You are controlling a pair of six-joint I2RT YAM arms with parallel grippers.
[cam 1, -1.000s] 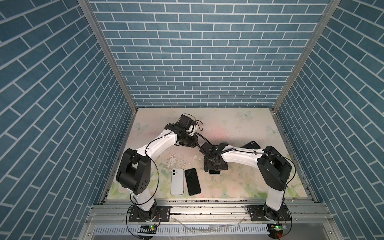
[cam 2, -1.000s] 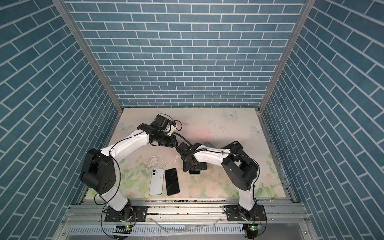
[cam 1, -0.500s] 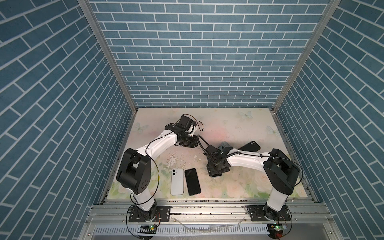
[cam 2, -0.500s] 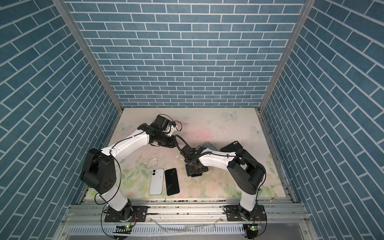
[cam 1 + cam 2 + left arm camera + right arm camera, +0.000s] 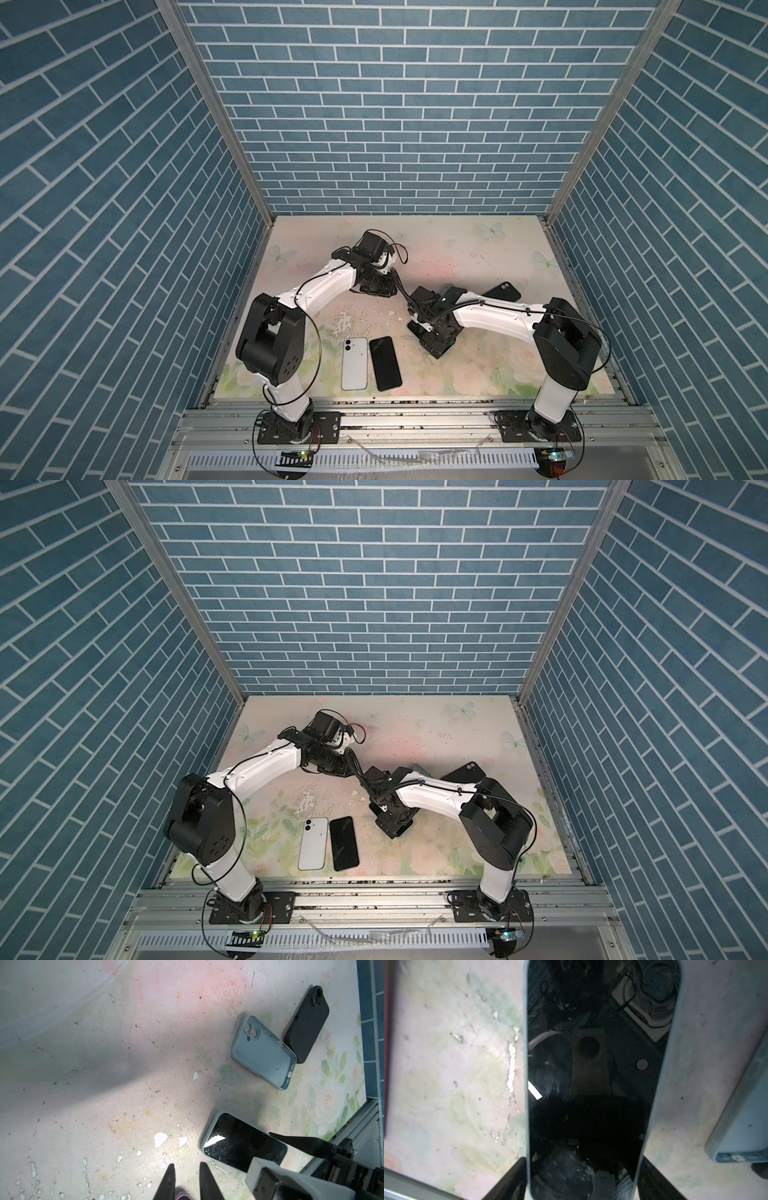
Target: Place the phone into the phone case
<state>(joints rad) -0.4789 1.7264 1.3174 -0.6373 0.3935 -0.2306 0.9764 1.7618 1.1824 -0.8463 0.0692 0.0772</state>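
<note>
right gripper (image 5: 583, 1159) clamps the phone (image 5: 591, 1064) across its long edges. in a top view the blue case (image 5: 451, 292) lies at 12 o'clock of it. left gripper (image 5: 187, 1164): narrow gap.

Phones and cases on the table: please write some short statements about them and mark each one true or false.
1. The white phone lies beside the black phone. True.
2. The white phone lies screen up. False: its back, with the lenses, faces up.
3. The blue case holds a phone. False: it is empty.
4. The right pincer straddles a blue-edged phone that lies screen up. True.
5. The black case lies next to the white phone. False: it lies by the blue case.
</note>
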